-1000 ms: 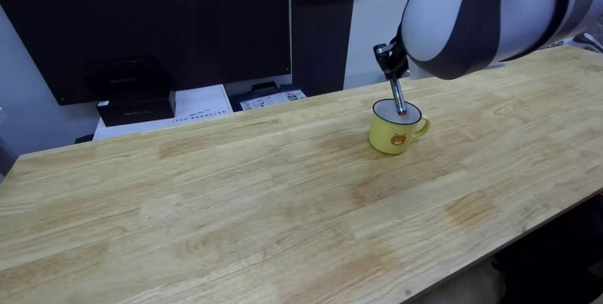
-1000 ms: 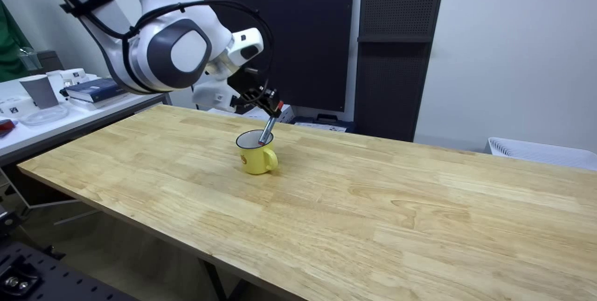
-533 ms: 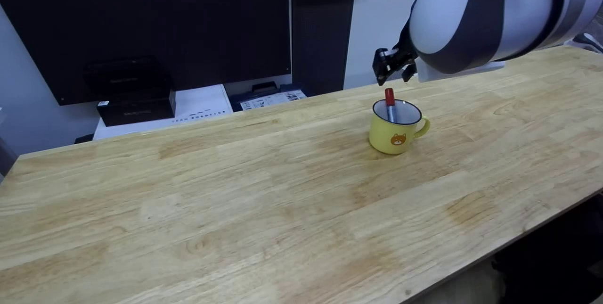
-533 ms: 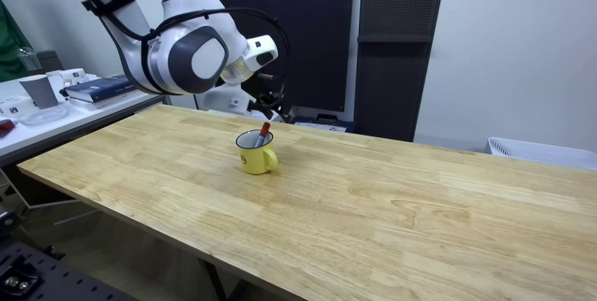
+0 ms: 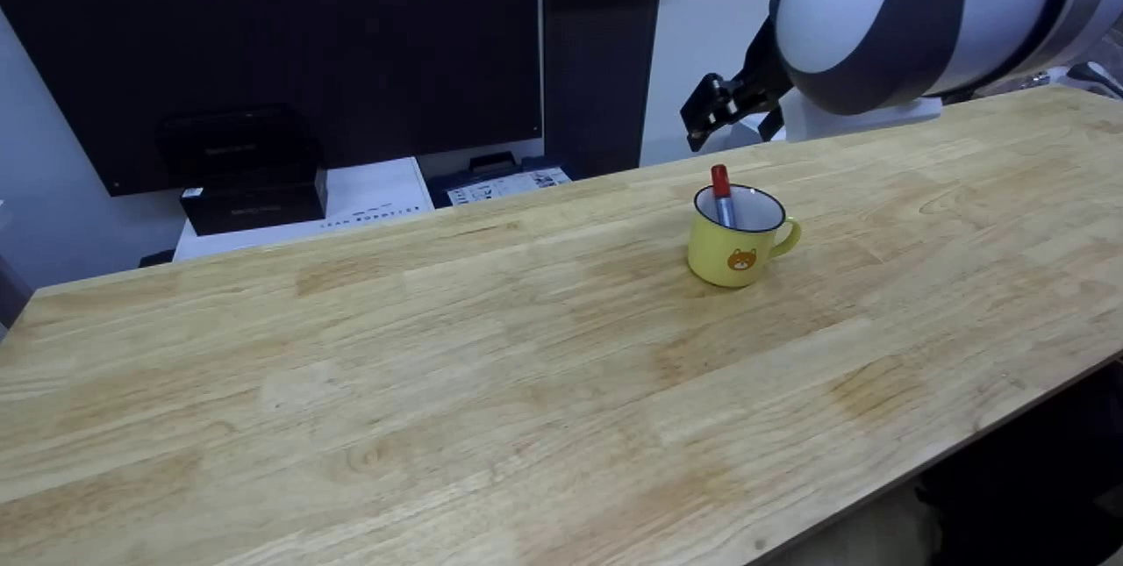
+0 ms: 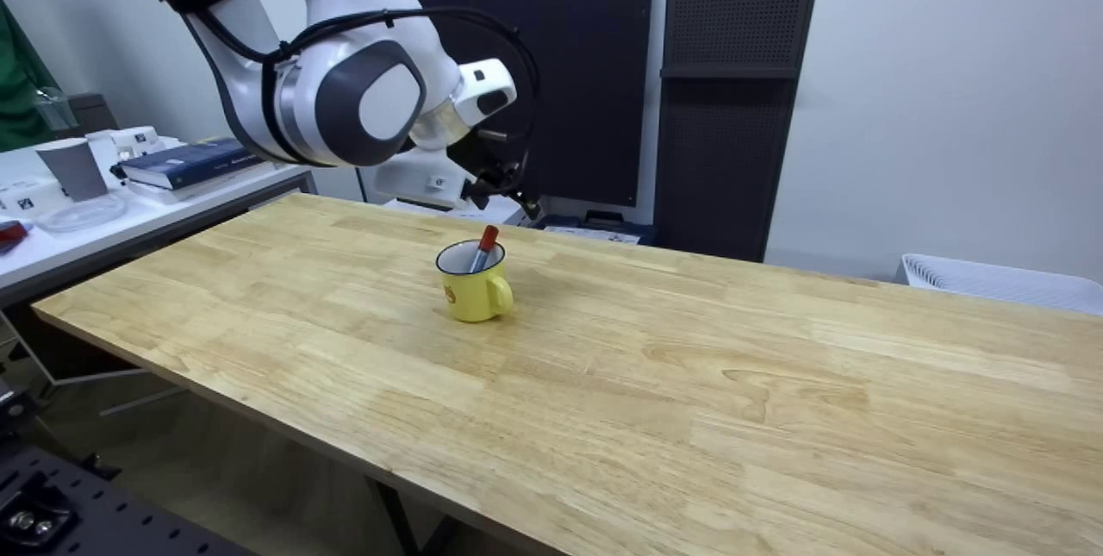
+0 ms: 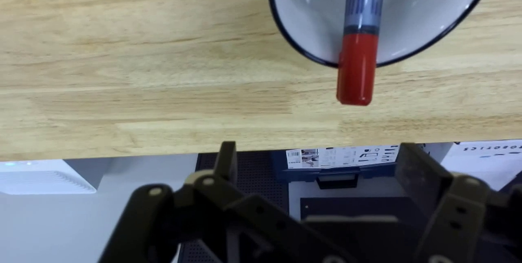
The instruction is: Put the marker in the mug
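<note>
We judge the slim, grey-blue, red-capped plastic marker (image 7: 360,38) light, stiff and rather slippery; if we had to lift it, we would pinch the cap (image 7: 357,69). It leans inside the yellow, white-lined, enamel-style mug (image 5: 730,245), cap poking above the far rim. The black two-fingered gripper (image 7: 319,159) is released, fingers well apart, nothing between them. We count one marker, one mug, one gripper, and one pale wooden table (image 5: 351,373) beneath.

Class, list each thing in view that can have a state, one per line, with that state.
Gripper: open, holding nothing
Mug: upright, not empty
Marker: capped, leaning inside the mug, red end up
Book: closed, lying flat
Grey cup: upright; contents not visible
Dark blue case: looks shut, though partly hidden
</note>
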Action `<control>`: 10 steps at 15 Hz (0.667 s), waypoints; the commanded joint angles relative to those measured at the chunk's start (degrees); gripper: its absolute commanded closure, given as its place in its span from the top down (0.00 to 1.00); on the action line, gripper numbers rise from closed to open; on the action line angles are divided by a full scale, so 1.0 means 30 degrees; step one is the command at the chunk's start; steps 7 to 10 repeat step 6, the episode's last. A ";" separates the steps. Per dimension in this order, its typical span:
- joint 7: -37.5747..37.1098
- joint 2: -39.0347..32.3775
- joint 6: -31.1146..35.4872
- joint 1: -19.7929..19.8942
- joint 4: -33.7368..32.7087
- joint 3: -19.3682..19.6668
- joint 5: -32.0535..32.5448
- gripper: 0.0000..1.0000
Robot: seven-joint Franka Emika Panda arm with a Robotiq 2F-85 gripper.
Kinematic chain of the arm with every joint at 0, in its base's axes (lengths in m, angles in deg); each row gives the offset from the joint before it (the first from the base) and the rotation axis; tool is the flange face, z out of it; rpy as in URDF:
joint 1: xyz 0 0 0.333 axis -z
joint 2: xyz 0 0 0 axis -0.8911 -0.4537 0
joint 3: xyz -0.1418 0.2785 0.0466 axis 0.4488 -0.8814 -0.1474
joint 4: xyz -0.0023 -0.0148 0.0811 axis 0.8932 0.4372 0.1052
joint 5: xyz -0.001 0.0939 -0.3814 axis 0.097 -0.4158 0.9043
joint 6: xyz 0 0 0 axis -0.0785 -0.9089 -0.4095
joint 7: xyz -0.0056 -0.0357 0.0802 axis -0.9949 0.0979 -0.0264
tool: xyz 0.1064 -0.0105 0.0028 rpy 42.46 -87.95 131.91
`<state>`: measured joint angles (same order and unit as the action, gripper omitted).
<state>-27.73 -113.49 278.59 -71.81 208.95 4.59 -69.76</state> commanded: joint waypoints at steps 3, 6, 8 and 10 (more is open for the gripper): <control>-0.0937 0.2158 -0.2487 0.0345 0.2584 0.0199 -0.1531 1.00; -0.0737 0.3077 -0.3466 -0.2149 0.3375 0.2783 -0.3229 1.00; -0.0737 0.3077 -0.3466 -0.2149 0.3375 0.2783 -0.3229 1.00; -0.0737 0.3077 -0.3466 -0.2149 0.3375 0.2783 -0.3229 1.00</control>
